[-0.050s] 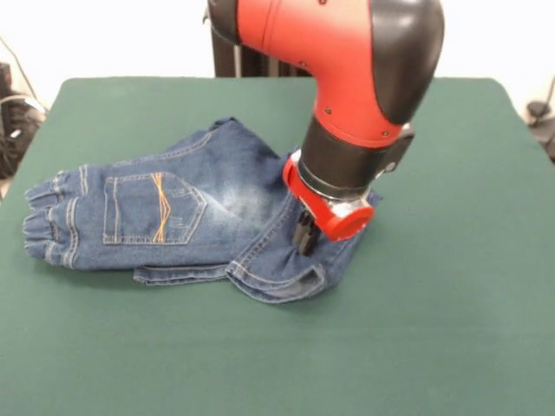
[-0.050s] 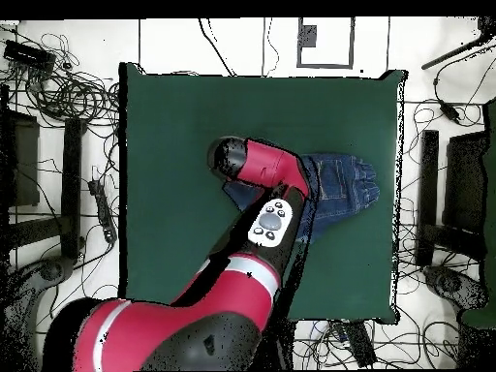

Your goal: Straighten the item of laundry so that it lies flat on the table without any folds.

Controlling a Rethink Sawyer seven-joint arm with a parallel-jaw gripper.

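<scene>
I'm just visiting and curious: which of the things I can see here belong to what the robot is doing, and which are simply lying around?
Part of the job:
- jeans, still folded over
- green table
- gripper, down on the denim

Just lying about:
- cables on the floor around the table

black cables (image 2: 68, 92) lie in a messy pile on the white floor | dark stands (image 2: 426, 194) sit beside | a dark frame (image 2: 325, 41) at the top

Bare table (image 1: 434, 329) all around jeans (image 1: 173, 217)
</scene>
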